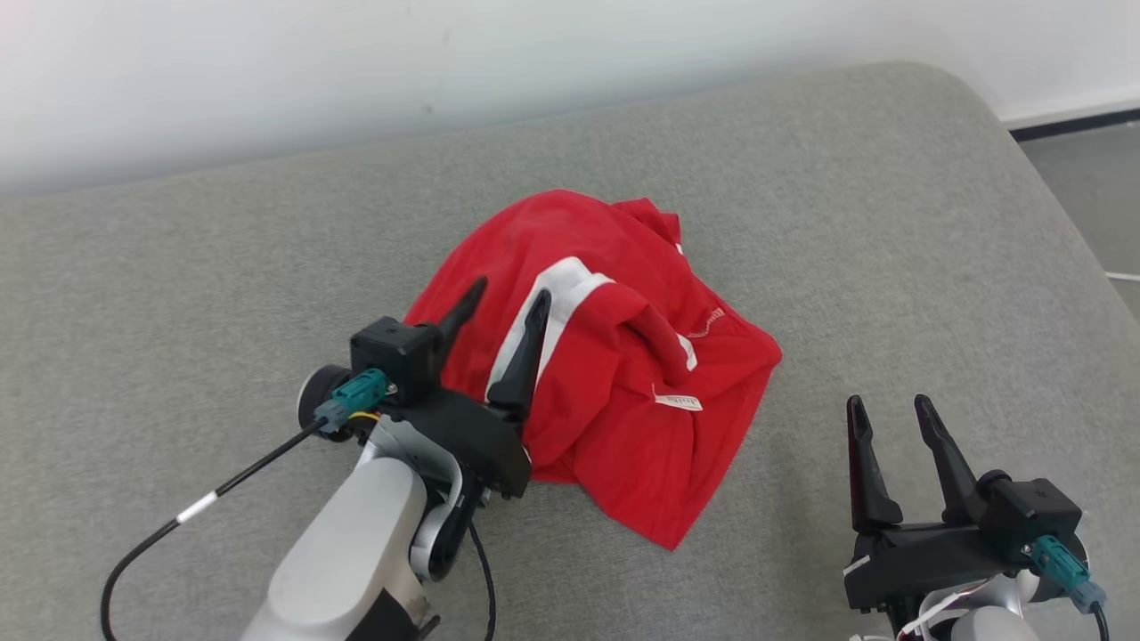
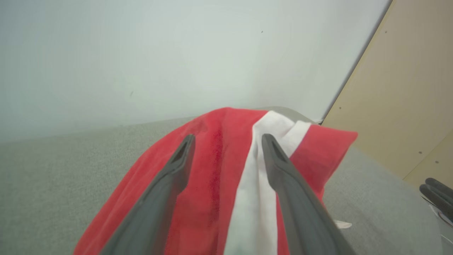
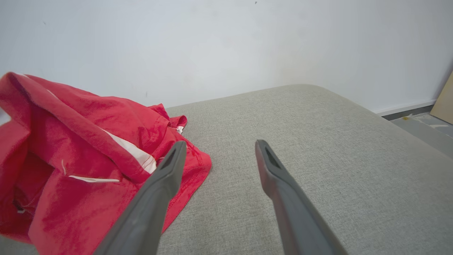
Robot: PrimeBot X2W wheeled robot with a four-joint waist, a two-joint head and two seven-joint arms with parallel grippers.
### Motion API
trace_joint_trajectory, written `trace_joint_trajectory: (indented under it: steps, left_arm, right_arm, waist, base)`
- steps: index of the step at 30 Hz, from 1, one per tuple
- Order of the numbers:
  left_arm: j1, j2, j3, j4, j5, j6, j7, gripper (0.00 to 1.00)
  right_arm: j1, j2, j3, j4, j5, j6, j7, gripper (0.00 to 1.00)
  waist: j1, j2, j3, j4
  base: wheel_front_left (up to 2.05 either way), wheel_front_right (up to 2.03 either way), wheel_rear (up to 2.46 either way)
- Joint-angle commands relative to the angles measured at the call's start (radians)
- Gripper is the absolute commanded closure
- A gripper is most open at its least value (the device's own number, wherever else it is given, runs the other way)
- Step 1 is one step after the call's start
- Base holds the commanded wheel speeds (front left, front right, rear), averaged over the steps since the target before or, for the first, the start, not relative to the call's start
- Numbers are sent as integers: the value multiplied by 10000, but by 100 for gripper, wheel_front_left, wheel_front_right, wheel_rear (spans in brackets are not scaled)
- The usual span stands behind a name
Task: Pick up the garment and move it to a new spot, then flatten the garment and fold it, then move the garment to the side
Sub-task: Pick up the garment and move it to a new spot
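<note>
The crumpled red garment point(image 1: 623, 418) lies far-to-near on the grey cushion point(image 1: 891, 223), with one corner pointing near-right. The left gripper point(image 1: 509, 296) has its jaws spread over the garment. The right gripper point(image 1: 889, 402) has its jaws spread over free cushion.

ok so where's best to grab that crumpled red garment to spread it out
Probably pinch the hem corner at the right edge of the crumpled red fabric garment, coming in low from the right. It lies thin and free on the grey cushion; the middle is bunched layers.
</note>
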Motion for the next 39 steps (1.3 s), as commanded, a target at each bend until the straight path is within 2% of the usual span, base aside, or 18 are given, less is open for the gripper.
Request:
trace_joint_trajectory:
  steps: [1, 4, 9, 13, 18, 23, 27, 39]
  left_arm:
    - [-143, -14, 84, -82, 1, -40, -377, 0]
    - [-59, 194, 385, -364, 180, 109, -876, 0]
    - [884, 712, 1389, -1492, 443, 513, -1046, 0]
    - [2526, 1117, 2504, -2622, 729, 685, -1053, 0]
    - [4039, 1256, 3462, -3599, 1071, 779, -1054, 0]
    - [5282, 1220, 4150, -4505, 1534, 816, -1055, 0]
    - [5905, 1229, 4285, -4828, 2013, 787, -1056, 0]
    - [7319, 429, 5077, -5301, 2578, 569, -1056, 0]
  right_arm:
    - [77, 4, -28, -62, -70, -21, 9, 0]
    - [275, 4, -59, -155, -153, -21, 96, 0]
    - [570, 6, -172, -387, -263, -21, 244, 0]
    - [921, 6, -265, -713, -306, -21, 391, 0]
    - [1190, 4, -335, -1010, -395, -21, 580, 0]
    - [1439, 3, -416, -1365, -408, -21, 742, 0]
    - [1565, 1, -447, -1560, -405, -21, 831, 0]
    - [1975, 3, -616, -1959, -269, -21, 972, 0]
  waist:
    - [0, 0, -261, 304]
    - [0, 0, -532, 593]
    - [0, 0, -983, 1072]
    - [0, 0, -1356, 1569]
    - [0, 0, -1646, 1945]
    - [0, 0, -1808, 2136]
    - [0, 0, -1859, 2152]
    - [0, 0, -1996, 2009]
  base:
    - [0, 0, 0]
    - [0, 0, 0]
    - [0, 0, 0]
    - [0, 0, 0]
    - [0, 0, 0]
    - [0, 0, 0]
    - [0, 0, 0]
    - [0, 0, 0]
